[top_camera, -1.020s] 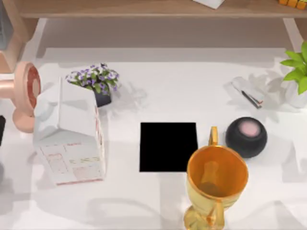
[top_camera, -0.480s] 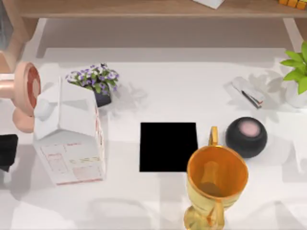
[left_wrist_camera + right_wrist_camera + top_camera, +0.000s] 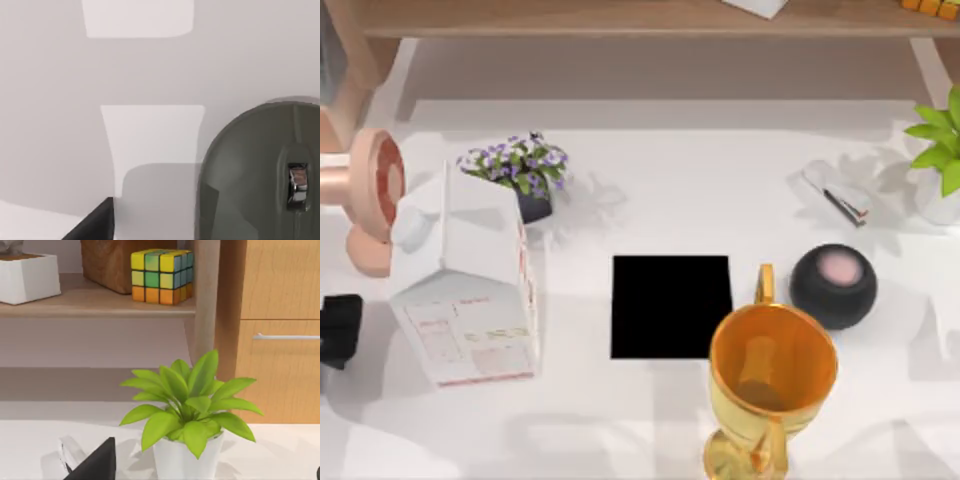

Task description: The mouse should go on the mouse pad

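Mouse isn't on the pad, left claw hanging at the left edge

The left claw sits at the left edge of the surface, and honestly I can't tell if it's spread or pressed together. Its wrist cam looks down on the grey mouse, which lies flat on the bare white surface close by. The black mouse pad is around the middle, towards the front edge, with the white carton between it and the left claw and the gold trophy just beside its front right corner. For the right claw I can't tell either; it faces the potted plant.
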Controlling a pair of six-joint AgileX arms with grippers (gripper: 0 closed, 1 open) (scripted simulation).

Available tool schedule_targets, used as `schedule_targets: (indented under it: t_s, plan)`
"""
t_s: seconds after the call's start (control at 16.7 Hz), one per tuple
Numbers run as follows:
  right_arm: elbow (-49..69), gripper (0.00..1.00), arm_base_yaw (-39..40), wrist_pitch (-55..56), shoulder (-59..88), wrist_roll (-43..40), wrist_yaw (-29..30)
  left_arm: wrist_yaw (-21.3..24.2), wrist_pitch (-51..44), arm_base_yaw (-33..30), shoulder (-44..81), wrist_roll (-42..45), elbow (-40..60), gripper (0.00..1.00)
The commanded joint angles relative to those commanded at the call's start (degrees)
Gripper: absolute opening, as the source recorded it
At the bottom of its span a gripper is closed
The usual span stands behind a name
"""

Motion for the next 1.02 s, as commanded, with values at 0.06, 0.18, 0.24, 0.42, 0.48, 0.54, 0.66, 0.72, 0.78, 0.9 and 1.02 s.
schedule_targets:
  t_s: [0.06,0.18,0.24,0.42,0.48,0.54,0.66,0.72,0.78,0.9,1.02]
  plan:
    - [0.00,1.00,0.00,0.00,0.00,0.00,0.00,0.00,0.00,0.00,0.00,0.00,0.00,0.92]
    - [0.00,1.00,0.00,0.00,0.00,0.00,0.00,0.00,0.00,0.00,0.00,0.00,0.00,0.77]
    - [0.00,1.00,0.00,0.00,0.00,0.00,0.00,0.00,0.00,0.00,0.00,0.00,0.00,0.70]
    - [0.00,1.00,0.00,0.00,0.00,0.00,0.00,0.00,0.00,0.00,0.00,0.00,0.00,0.47]
    - [0.00,1.00,0.00,0.00,0.00,0.00,0.00,0.00,0.00,0.00,0.00,0.00,0.00,0.40]
    - [0.00,1.00,0.00,0.00,0.00,0.00,0.00,0.00,0.00,0.00,0.00,0.00,0.00,0.32]
    - [0.00,1.00,0.00,0.00,0.00,0.00,0.00,0.00,0.00,0.00,0.00,0.00,0.00,0.17]
    - [0.00,1.00,0.00,0.00,0.00,0.00,0.00,0.00,0.00,0.00,0.00,0.00,0.00,0.10]
    - [0.00,1.00,0.00,0.00,0.00,0.00,0.00,0.00,0.00,0.00,0.00,0.00,0.00,0.02]
    - [0.00,1.00,0.00,0.00,0.00,0.00,0.00,0.00,0.00,0.00,0.00,0.00,0.00,0.00]
    - [0.00,1.00,0.00,0.00,0.00,0.00,0.00,0.00,0.00,0.00,0.00,0.00,0.00,0.00]
